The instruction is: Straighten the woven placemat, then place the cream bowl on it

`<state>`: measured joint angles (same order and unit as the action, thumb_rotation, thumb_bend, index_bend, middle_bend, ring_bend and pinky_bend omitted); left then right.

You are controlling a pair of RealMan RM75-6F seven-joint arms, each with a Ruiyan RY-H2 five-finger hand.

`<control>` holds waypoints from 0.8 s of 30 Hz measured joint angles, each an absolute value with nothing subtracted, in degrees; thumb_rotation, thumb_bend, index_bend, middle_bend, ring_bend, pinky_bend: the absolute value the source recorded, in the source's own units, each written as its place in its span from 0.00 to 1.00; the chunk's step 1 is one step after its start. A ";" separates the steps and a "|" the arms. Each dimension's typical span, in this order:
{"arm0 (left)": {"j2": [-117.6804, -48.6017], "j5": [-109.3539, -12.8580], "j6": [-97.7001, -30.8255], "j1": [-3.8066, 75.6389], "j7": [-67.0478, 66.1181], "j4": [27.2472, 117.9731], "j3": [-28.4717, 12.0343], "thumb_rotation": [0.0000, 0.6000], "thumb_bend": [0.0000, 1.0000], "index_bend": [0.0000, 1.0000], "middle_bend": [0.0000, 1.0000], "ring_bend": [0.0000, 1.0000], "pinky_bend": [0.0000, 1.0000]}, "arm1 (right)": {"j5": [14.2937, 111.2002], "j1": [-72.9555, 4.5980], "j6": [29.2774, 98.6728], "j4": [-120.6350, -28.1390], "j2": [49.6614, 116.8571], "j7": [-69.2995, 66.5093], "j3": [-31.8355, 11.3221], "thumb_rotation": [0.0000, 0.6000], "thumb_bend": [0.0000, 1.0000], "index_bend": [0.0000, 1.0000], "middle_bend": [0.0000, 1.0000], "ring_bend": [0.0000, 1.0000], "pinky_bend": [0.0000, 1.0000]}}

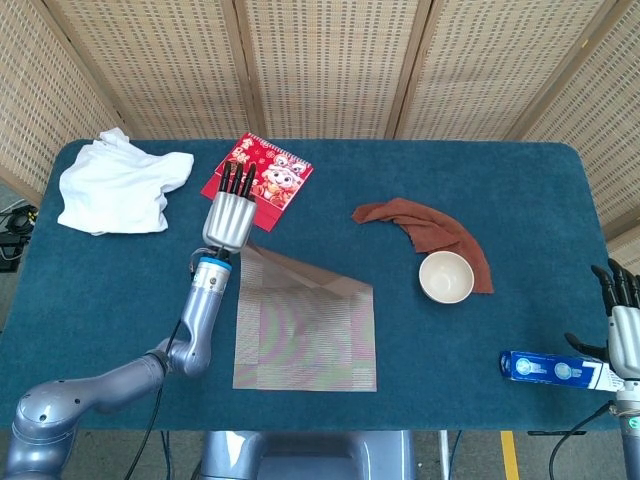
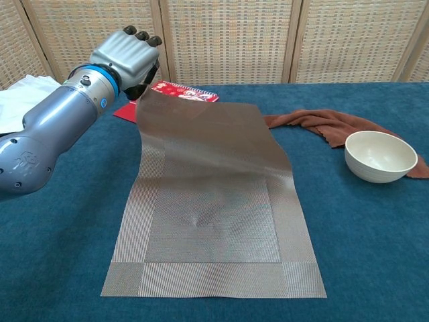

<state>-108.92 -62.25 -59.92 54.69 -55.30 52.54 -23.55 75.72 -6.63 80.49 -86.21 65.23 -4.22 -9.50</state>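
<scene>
The woven placemat (image 1: pixel 305 325) (image 2: pixel 211 215) lies mid-table, its near half flat and its far edge lifted off the cloth. My left hand (image 1: pixel 229 213) (image 2: pixel 127 57) grips the far left corner and holds it up, so the mat hangs in a curve. The cream bowl (image 1: pixel 446 276) (image 2: pixel 379 155) stands upright to the right of the mat, apart from it. My right hand (image 1: pixel 620 330) is at the table's right edge, fingers spread, holding nothing, beside a blue box (image 1: pixel 552 368).
A red calendar (image 1: pixel 258 180) (image 2: pixel 177 97) lies just behind the raised mat edge. A brown cloth (image 1: pixel 428 226) (image 2: pixel 322 123) curls behind the bowl. A white cloth (image 1: pixel 118 185) sits at the far left. The table (image 1: pixel 480 170) has a blue cover.
</scene>
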 measured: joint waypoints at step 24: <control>-110.33 -56.28 -60.35 57.85 -60.07 48.33 -22.94 1.00 0.41 0.18 0.00 0.00 0.00 | 75.54 -6.82 79.98 -86.10 65.26 -4.03 -9.50 1.00 0.25 0.12 0.00 0.00 0.00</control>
